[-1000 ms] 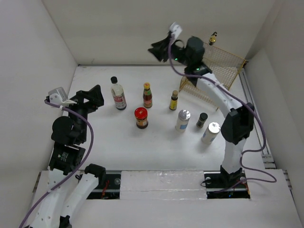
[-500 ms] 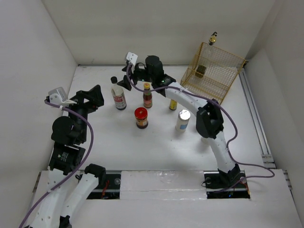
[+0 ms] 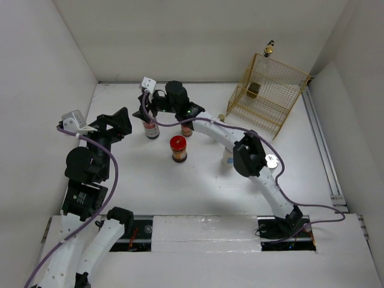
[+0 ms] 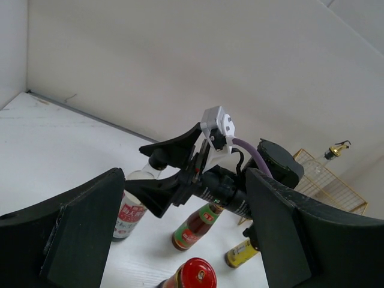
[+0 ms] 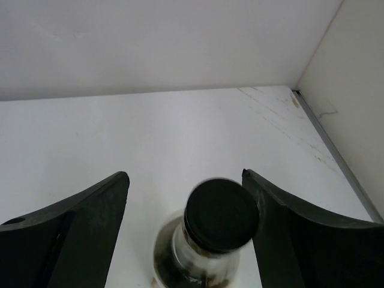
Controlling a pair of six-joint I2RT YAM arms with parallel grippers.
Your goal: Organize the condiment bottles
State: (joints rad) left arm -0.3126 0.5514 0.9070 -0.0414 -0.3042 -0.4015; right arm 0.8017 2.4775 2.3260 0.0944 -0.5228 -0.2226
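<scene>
Toward the far left of the table (image 3: 120, 180) stands the black-capped clear bottle (image 5: 221, 216), upright. The right gripper (image 3: 146, 114) straddles its cap, its fingers (image 5: 90, 222) spread wide with a gap on one side, so it is not gripping the bottle. Just right of the bottle is a brown sauce bottle (image 4: 195, 225), and nearer stands a red-lidded jar (image 3: 178, 148). Further left hovers the left gripper (image 3: 123, 122), spread wide and empty. At the far right, a gold wire basket (image 3: 282, 75) holds one small dark jar (image 3: 254, 89).
</scene>
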